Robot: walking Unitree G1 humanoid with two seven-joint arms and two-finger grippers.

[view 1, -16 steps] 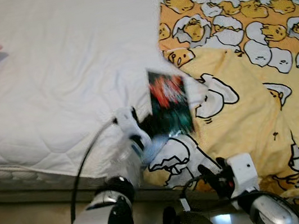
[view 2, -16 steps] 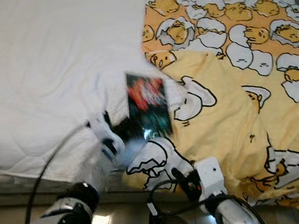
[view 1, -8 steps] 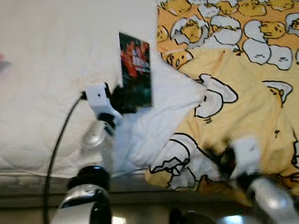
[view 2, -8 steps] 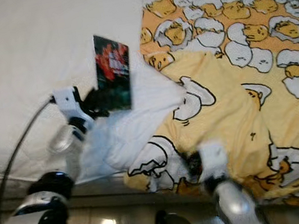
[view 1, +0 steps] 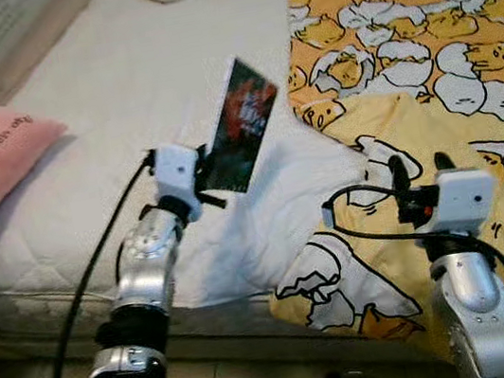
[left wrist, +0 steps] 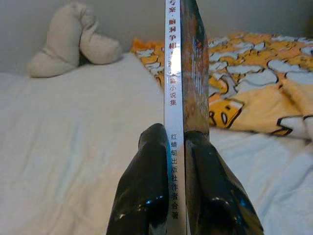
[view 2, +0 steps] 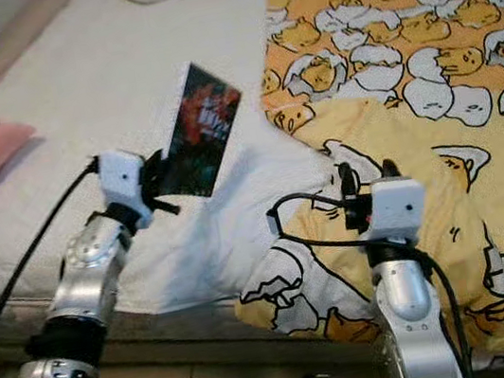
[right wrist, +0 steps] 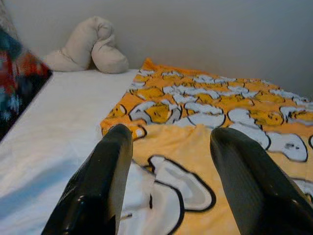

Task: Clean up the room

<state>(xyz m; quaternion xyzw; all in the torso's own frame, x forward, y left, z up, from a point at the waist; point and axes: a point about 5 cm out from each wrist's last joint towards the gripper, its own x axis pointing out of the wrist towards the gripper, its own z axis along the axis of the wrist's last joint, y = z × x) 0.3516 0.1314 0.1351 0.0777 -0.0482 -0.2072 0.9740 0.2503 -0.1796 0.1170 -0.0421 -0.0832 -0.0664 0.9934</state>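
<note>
Up above the white bed point(view 1: 87, 177), the left tool point(left wrist: 177, 147) clamps a paperback book point(view 1: 240, 126); its wrist view reveals the printed spine. Right tool point(right wrist: 171, 161) hovers open over the yellow duvet point(view 1: 475, 144).

Both eye views look down from the head onto the bed point(view 1: 122, 94) and yellow blanket point(view 1: 426, 75); each wrist view looks low along its fingers toward the cream plush point(left wrist: 73, 41), shared by all

We see a thin paperback book point(view 1: 240, 125) with a dark red-and-green cover and white spine, tilted upright above the bed, pinched by its lower edge.
</note>
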